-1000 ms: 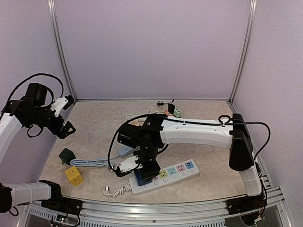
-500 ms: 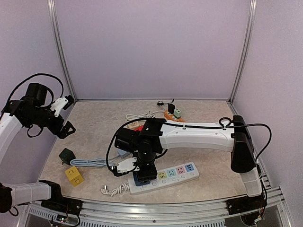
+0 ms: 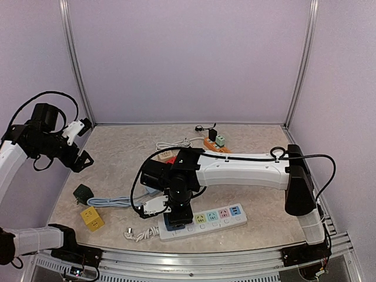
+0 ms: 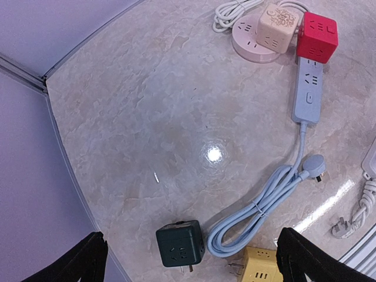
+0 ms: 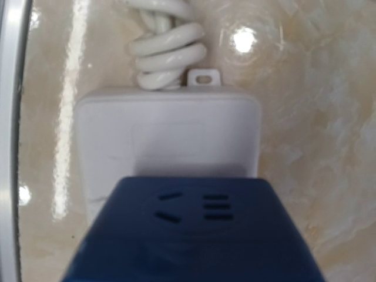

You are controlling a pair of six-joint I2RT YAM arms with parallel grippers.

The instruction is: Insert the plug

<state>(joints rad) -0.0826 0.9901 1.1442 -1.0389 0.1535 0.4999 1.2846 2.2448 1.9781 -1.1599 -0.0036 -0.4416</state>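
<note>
Top external: blue plug (image 3: 169, 224) between right fingers (image 3: 179, 212).

a robotics lab test cell: plain lilac panels (image 3: 188, 59) in aluminium framing (image 3: 71, 64) close in a marble-look tabletop (image 3: 117, 154) (a metal rail (image 3: 205, 261) along its near edge), with a white robot arm (image 3: 247, 167) mounted there.

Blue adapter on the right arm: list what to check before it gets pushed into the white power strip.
1. Grip of the right gripper on the blue adapter: ok.
2. Adapter over the end of the power strip: ok.
3. Prongs lined up with a socket: cannot tell, hidden underneath.
4. The strip's coiled cord clear of the adapter: ok.
5. The left gripper open and well away from the strip: ok.
</note>
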